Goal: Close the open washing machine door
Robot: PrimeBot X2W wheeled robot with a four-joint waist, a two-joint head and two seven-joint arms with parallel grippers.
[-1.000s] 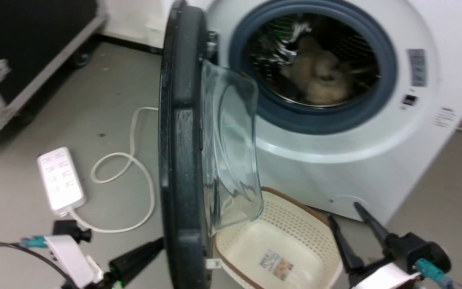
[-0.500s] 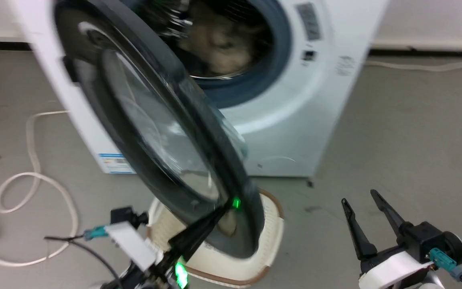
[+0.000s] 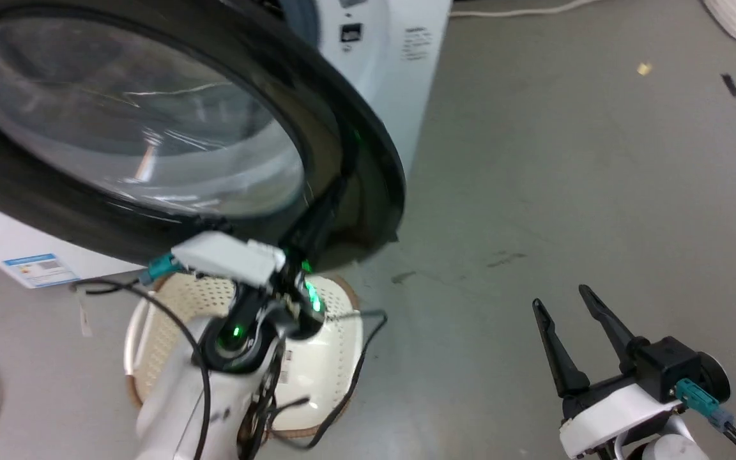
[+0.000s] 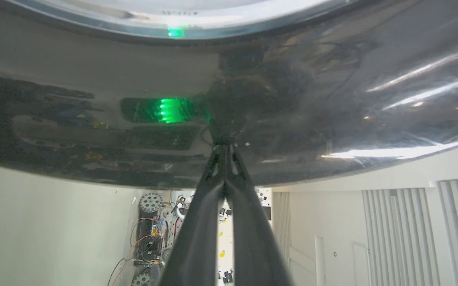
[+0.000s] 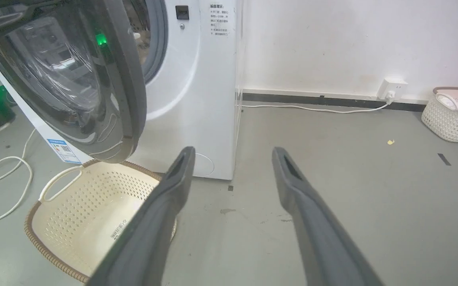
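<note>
The large round washing machine door (image 3: 342, 166) with its wide black plastic rim and bulging clear glass window stands partly open, angled away from the round front of the white boxy front-loading washing machine (image 3: 393, 76), with its free edge clear of the front and hanging over a cream perforated plastic basket with a brown rim (image 3: 144, 338) on the grey floor (image 3: 566, 160). The left gripper (image 3: 342, 185) has its two long dark fingers pressed together with nothing between them, and their tips touch the outer face of the black rim near the door's lower free edge — in the left wrist view the tips of the left gripper (image 4: 224, 145) meet the glossy rim of the door (image 4: 94, 119), which reflects a green light. The right gripper (image 3: 559, 297) hangs over bare floor well to the right of the machine, its fingers spread apart and empty. From the right wrist view the right gripper (image 5: 233, 151) points toward the machine's lower right corner (image 5: 197, 99), with the door (image 5: 129, 79) at its upper left, the basket (image 5: 74, 206) below it, and a white cable (image 5: 6, 171) looped on the floor by the left edge — a second pale woven basket (image 5: 447, 119) sits by the wall at far right.
</note>
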